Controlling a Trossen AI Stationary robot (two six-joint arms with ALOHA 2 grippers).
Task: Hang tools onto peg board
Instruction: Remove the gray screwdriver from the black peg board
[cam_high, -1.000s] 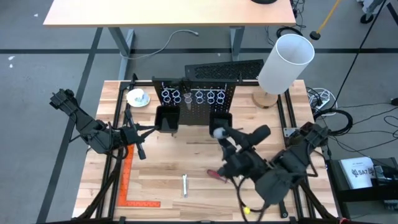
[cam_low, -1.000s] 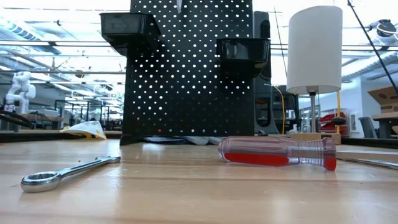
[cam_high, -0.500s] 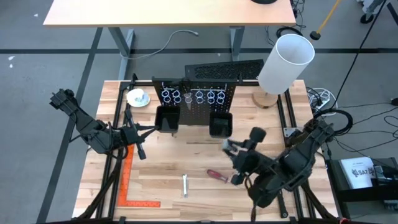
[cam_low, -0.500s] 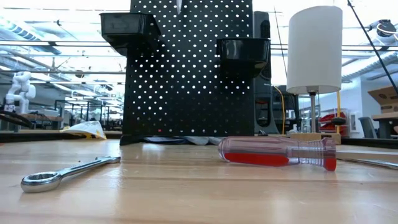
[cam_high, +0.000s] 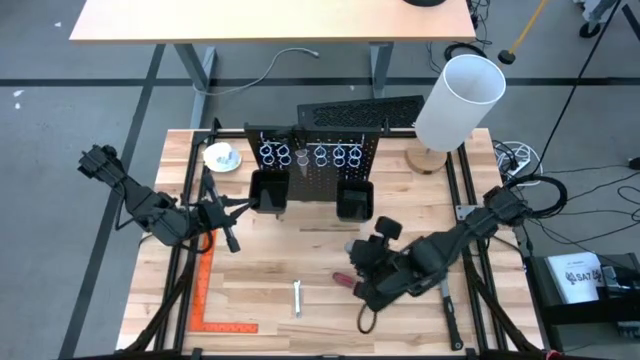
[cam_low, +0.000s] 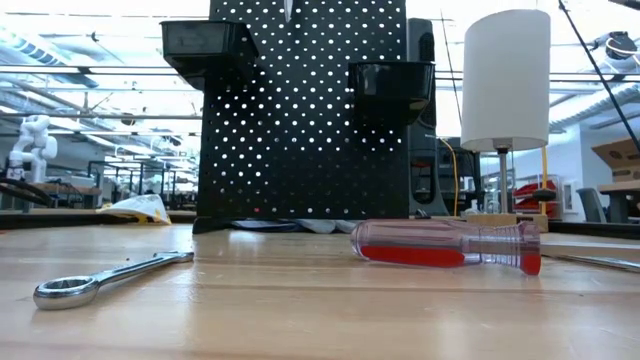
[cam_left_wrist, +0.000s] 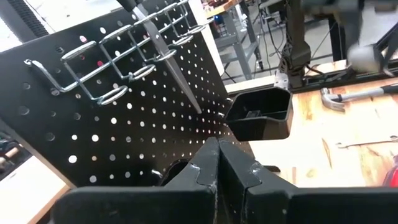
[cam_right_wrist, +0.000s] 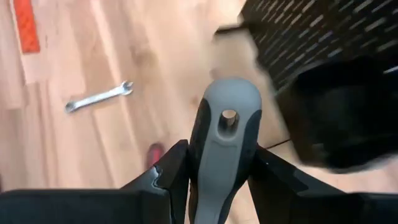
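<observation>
Fingers first: the right gripper (cam_right_wrist: 214, 180) is clamped around a grey-handled screwdriver (cam_right_wrist: 222, 134), and the left gripper (cam_left_wrist: 219, 165) is pinched closed on nothing. From the high view, the peg board (cam_high: 315, 160) stands at the table's (cam_high: 260, 270) far edge; the right gripper (cam_high: 362, 262) sits near the middle, the left gripper (cam_high: 232, 213) by the left bin (cam_high: 268, 191). Low view: red screwdriver (cam_low: 445, 246) and wrench (cam_low: 105, 278) lie flat on the table. Left wrist view: scissors (cam_left_wrist: 169, 59) hang in the ring holders (cam_left_wrist: 118, 68).

The surface (cam_low: 300, 320) is glossy pale wood, the wrench (cam_low: 100, 279) shiny metal, the screwdriver (cam_low: 445, 246) handle clear red plastic, the peg board (cam_low: 300, 130) matt black, its rings (cam_left_wrist: 118, 68) bright wire.
</observation>
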